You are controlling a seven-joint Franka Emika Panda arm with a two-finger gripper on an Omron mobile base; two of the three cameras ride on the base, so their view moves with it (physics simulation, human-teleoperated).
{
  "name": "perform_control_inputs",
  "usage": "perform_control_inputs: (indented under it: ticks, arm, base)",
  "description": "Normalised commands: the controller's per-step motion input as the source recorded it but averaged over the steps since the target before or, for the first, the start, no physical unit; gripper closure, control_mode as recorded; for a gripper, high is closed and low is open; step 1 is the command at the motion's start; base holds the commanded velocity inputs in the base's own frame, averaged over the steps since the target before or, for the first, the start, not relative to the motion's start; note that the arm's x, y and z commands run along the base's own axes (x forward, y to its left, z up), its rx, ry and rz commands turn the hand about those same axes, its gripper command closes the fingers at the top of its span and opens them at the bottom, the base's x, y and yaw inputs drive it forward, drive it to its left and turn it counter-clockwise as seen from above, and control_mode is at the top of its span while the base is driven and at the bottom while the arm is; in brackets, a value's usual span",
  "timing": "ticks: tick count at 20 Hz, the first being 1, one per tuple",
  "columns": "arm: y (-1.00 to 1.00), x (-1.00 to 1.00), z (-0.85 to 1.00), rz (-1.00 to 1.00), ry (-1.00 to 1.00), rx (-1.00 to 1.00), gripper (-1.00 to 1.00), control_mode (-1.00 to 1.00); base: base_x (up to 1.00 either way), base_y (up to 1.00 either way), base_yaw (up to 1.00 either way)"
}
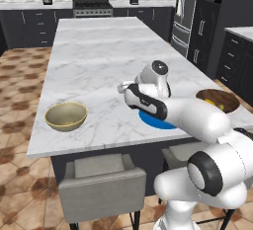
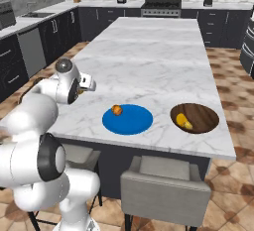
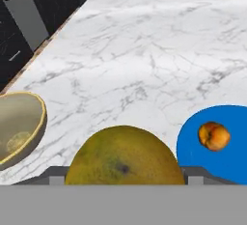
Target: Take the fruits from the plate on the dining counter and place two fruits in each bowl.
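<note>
Gripper: the gripper (image 3: 123, 178) sits above the dining counter (image 1: 99, 61), between the tan bowl and the blue plate, with a yellow-green round fruit (image 3: 124, 156) set between its jaws; they stand wide around the fruit and hold it off the marble.
Held fruit: it is large in the hand view, dull yellow-green with a dark spot near its middle.
Blue plate: the blue plate (image 2: 134, 122) lies near the front edge of the counter, right of the gripper; its rim shows under the forearm in the left base view.
Fruit on plate: a reddish-orange round fruit (image 2: 116, 109) rests at the plate's left side.
Tan bowl: the tan bowl (image 1: 66, 116) stands near the counter's front left; the hand view shows a faint pale patch inside it, too unclear to name.
Dark bowl: the dark brown bowl (image 2: 201, 113) sits right of the plate, apart from it, with two yellow fruits (image 2: 184, 121) inside.
</note>
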Motion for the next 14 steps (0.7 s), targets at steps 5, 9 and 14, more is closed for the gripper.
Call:
perform_control_inputs:
  ticks: [5,9,14]
  arm:
    - [0.87,0.0,0.27,0.19,-0.14,0.04,1.0,-1.0]
    - [1.0,-0.1,0.01,0.21,-0.13,0.0,1.0,-1.0]
    - [0.74,0.03,0.0,0.14,-0.09,0.0,1.0,-1.0]
  base:
    - [0.0,0.0,0.0]
    - [0.0,0.0,0.0]
    - [0.0,0.0,0.0]
